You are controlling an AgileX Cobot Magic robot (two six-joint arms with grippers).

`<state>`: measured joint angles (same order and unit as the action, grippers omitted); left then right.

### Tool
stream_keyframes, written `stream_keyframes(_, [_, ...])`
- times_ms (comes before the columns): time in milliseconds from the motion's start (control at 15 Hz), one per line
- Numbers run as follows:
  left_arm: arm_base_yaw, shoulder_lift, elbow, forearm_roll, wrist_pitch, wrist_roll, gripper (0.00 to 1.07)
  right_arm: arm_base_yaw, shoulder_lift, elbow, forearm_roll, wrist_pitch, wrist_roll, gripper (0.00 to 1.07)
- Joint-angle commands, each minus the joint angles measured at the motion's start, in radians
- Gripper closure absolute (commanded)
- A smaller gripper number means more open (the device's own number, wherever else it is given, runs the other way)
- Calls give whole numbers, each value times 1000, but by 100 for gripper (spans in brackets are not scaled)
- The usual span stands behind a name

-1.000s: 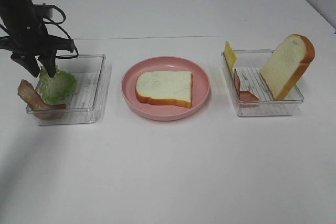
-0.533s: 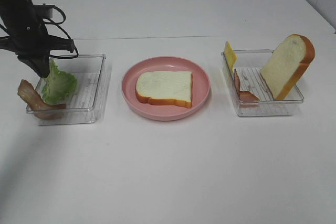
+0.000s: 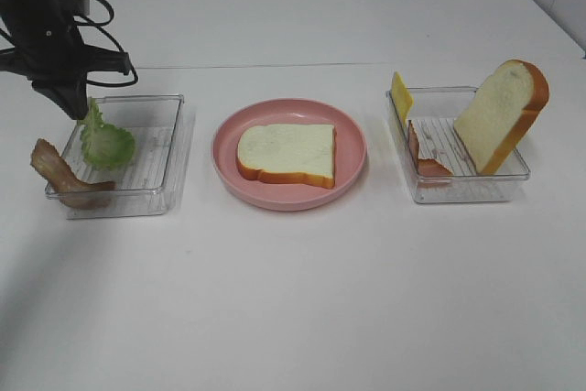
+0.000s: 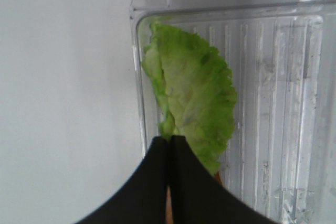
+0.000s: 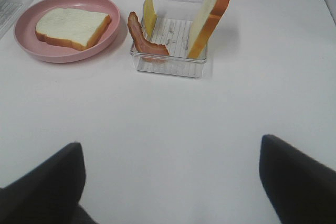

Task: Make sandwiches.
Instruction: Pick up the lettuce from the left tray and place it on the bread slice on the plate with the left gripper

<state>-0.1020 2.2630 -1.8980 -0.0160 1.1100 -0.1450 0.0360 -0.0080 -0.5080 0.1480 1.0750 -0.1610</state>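
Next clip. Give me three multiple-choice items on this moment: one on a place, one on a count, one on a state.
1. Where does the flat bread slice lie?
A) in a bowl
B) on a cutting board
C) on the pink plate

2. How many bread slices are in view?
A) two
B) one
C) four

3. What are the left fingers doing?
A) standing open
B) shut on the lettuce leaf
C) shut on nothing

Key:
1 C: the slice lies flat in the middle of the plate.
2 A: besides that one, only the upright slice shows, leaning in the right-hand clear tray.
3 B: the left wrist view shows the fingers pressed together on the leaf's edge.
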Motion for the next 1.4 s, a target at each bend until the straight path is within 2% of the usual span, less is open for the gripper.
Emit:
stream_keyframes(67, [-1, -13, -68, -25, 44, -1, 107, -1, -9, 1, -4, -9, -4, 22])
stream_keyframes(133, [-1, -13, -82, -34, 56, 7, 107, -1, -9, 1, -4, -9, -4, 22])
stream_keyframes(200, [-2, -13, -160, -117, 83, 36, 107, -1, -9, 1, -4, -9, -4, 22])
stream_keyframes(333, [-2, -13, -232, -226, 84, 51, 107, -1, -9, 1, -4, -9, -4, 22])
stream_keyframes(533, [-9, -13, -301, -331, 84, 76, 107, -1, -9, 1, -4, -9, -4, 22])
stream_keyframes(733, [-71, -10, -314, -412, 62, 105, 107, -1, -9, 1, -4, -9, -4, 22])
stream_keyframes(1000, [-210, 21, -314, -638, -54, 202, 107, -1, -9, 1, -4, -9, -4, 22])
stream_keyframes(1400, [-282, 167, -314, -917, -95, 272, 107, -1, -9, 1, -4, -9, -4, 22])
